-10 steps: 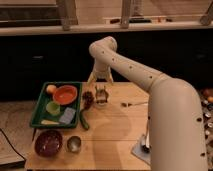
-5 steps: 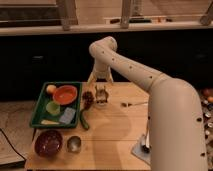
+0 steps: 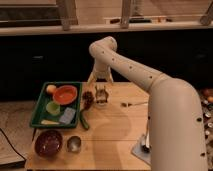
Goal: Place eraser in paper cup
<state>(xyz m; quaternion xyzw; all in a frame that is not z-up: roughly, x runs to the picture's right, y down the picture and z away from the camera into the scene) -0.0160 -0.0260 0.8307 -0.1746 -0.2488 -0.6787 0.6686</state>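
My gripper [image 3: 101,93] hangs at the far middle of the wooden table [image 3: 115,132], pointing down. Right beneath it is something small and brownish with dark upright prongs, in full view. I cannot make out the eraser; it is hidden or too small to tell. The arm arches up from the right side and comes down onto this spot.
A green tray [image 3: 37,112] on the left holds an orange bowl [image 3: 66,94], a light green cup [image 3: 53,107] and a blue-grey sponge [image 3: 67,116]. A brown object [image 3: 88,97] and a green stick [image 3: 84,120] lie left of the cup. A dark red bowl [image 3: 48,141] and a metal bowl [image 3: 74,143] sit at the front left. A utensil [image 3: 131,104] lies to the right.
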